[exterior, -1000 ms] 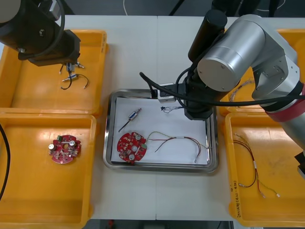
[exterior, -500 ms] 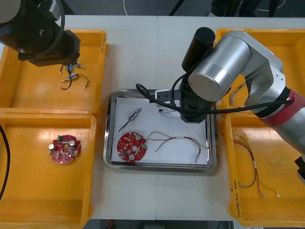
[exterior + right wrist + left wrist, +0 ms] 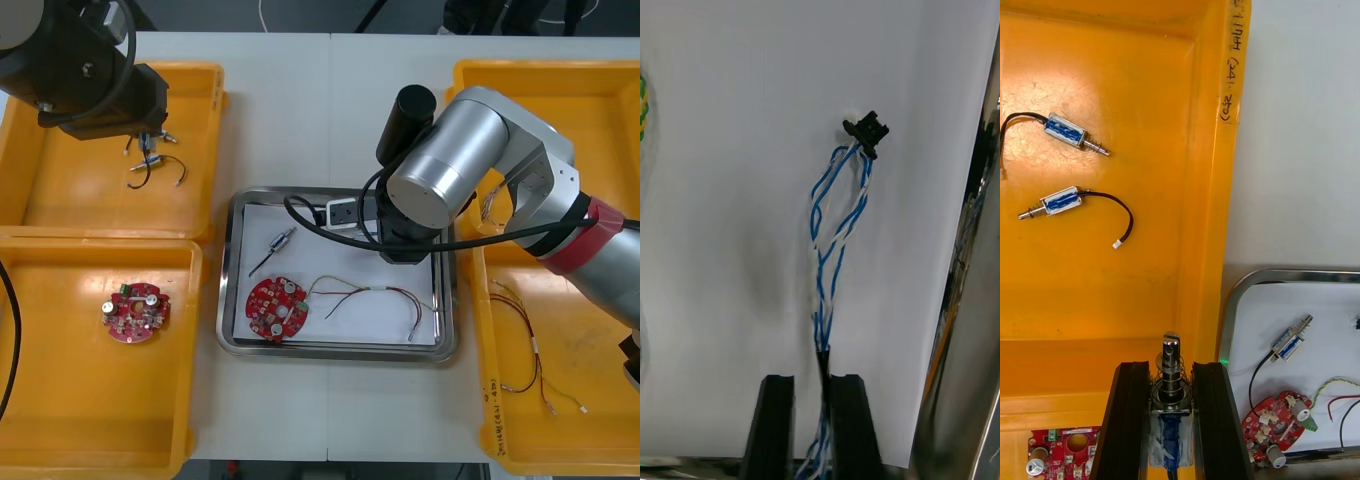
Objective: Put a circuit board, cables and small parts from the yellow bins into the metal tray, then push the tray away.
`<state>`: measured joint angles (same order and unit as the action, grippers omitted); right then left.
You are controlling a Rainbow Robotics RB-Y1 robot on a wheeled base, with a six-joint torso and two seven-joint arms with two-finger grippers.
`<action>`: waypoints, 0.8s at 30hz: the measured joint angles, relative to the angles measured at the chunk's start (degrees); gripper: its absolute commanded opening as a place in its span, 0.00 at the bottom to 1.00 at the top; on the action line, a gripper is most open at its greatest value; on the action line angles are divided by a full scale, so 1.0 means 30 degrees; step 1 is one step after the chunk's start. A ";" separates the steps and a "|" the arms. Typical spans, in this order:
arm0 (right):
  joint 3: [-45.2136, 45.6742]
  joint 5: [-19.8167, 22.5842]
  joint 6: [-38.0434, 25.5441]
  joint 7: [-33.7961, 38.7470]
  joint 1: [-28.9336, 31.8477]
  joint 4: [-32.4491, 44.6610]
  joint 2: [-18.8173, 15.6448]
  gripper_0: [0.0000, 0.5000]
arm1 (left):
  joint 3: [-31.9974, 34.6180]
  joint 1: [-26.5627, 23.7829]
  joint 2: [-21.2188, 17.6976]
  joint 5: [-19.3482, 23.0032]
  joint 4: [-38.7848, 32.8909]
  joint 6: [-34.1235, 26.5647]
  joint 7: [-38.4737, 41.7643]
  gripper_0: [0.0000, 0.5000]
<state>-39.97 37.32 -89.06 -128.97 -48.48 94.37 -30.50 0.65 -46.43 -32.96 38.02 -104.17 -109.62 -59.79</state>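
The right arm's jaws are opening around a thin twisted blue and white cable (image 3: 836,247) over the white-lined metal tray (image 3: 232,260), its limp strands trailing ahead to a small black plug (image 3: 867,133) near the liner. Being light and floppy, it is likely handling best by the bundle, not the plug. Farther off, the left arm's jaws are gripping a small blue-wrapped metal part (image 3: 1169,390) above a yellow plastic bin (image 3: 1112,285).

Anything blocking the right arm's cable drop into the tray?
Nothing visible: right gripper is releasing the blue and white cable over the white-lined tray floor, apart from the red and yellow cable and circuit board. Left gripper hovers over a yellow bin.
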 measured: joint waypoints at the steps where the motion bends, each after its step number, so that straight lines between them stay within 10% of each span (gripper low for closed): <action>1: -0.0001 -0.0016 0.0000 0.0000 0.0000 0.0000 0.0000 1.00 | 0.0000 0.0002 0.0000 0.0000 0.0000 0.0000 0.0000 0.00; 24: 0.0155 -0.1123 -0.3766 0.0001 0.0000 0.2593 0.0000 1.00 | 0.0000 0.0005 -0.0001 -0.0013 0.0000 0.0000 -0.0002 0.01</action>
<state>-39.51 33.95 -100.35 -128.97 -48.48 102.14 -30.50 0.65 -46.42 -32.96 37.98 -104.17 -109.62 -59.80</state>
